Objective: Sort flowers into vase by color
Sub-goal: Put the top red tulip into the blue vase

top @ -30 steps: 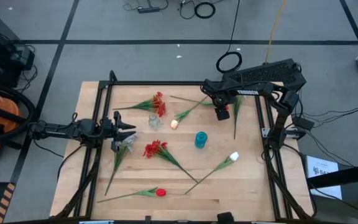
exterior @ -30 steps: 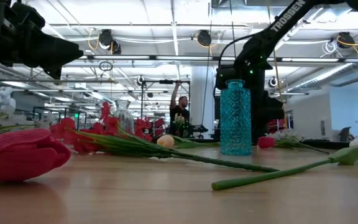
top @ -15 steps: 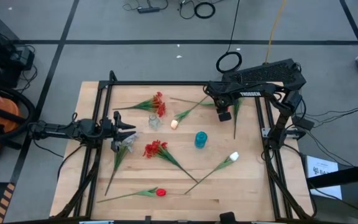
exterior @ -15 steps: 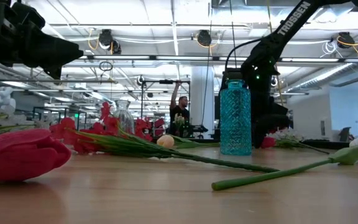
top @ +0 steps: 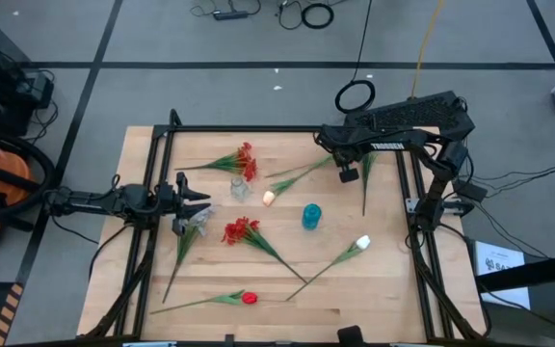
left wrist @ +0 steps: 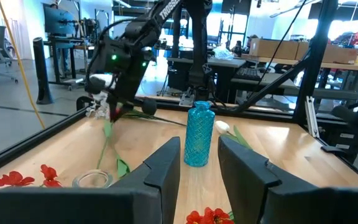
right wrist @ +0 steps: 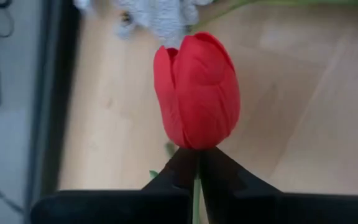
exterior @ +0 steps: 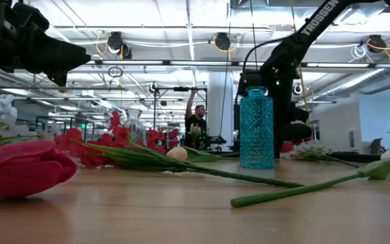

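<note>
My right gripper [top: 347, 175] is at the far right of the table, shut on a red tulip bud [right wrist: 196, 90] on a green stem. My left gripper [top: 198, 200] hovers open at the left, above a pale blue-white spray [top: 195, 224]; its fingers [left wrist: 166, 165] hold nothing. A teal vase [top: 311, 216] stands mid-table and a clear glass vase [top: 239, 188] to its left. Lying flat on the wood are two red clusters [top: 247, 160] [top: 240, 230], a cream bud [top: 269, 198], a white bud [top: 362, 243] and a red rosebud [top: 249, 298]. My right gripper pinches the tulip's stem just under the bud [right wrist: 196, 163] between its two fingertips. The fingers come from above, pointing down. The bud sticks out past the fingertips, and in the low view it [exterior: 287, 146] hangs a little above the tabletop behind the teal vase.
A pale spray [top: 367, 162] lies by the right frame rail [top: 403, 183], close to my right gripper. Black frame rails edge the tabletop on the left, far and right sides. Bare wood [top: 383, 289] shows at the near right corner. A person stands far off in the room [exterior: 196, 122].
My right gripper has shut on the red tulip's stem beside the bud. The bud, which lay on the table, now hangs slightly above it. The long stems left of the gripper have shifted toward the near edge.
</note>
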Controlling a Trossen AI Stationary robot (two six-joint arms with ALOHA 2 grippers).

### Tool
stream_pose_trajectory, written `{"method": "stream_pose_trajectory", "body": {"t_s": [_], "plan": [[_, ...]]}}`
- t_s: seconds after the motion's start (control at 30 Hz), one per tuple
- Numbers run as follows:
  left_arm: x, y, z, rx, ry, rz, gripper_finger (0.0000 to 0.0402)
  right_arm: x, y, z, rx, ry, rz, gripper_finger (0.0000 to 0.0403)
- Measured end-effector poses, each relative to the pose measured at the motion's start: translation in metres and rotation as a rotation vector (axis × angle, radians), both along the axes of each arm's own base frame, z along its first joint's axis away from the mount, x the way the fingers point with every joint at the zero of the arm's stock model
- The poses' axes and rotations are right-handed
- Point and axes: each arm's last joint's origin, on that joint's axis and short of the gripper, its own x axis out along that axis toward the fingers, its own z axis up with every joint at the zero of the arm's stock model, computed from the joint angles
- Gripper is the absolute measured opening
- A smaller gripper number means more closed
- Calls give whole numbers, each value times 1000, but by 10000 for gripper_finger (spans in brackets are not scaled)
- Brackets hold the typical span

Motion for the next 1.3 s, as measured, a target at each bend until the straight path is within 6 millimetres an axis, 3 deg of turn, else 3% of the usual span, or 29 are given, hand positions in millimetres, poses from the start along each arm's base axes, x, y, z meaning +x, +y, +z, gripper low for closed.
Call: {"method": "stream_pose_trajectory", "body": {"t_s": [0.13, 0.27, 0.47, 0.63, 0.77, 0.87, 1.07, 1.3], "plan": [[0, 0, 0, 0, 0, 0, 116, 2, 3, 16, -80, -23, 45, 5], [0, 0, 0, 0, 0, 1, 116, 2, 9, 45, -261, -25, 88, 5], [0, 0, 0, 0, 0, 0, 116, -15, 26, 118, -634, 95, 232, 5], [0, 0, 0, 0, 0, 0, 116, -34, 53, 183, -918, 265, 553, 4], [0, 0, 0, 0, 0, 0, 116, -46, 81, 221, -1126, 344, 789, 4], [0, 0, 0, 0, 0, 0, 116, -55, 102, 236, -1239, 358, 975, 4], [0, 0, 0, 0, 0, 0, 116, -67, 133, 251, -1357, 258, 1109, 4], [0, 0, 0, 0, 0, 0, 116, -65, 163, 254, -1482, 213, 1374, 4]]}}
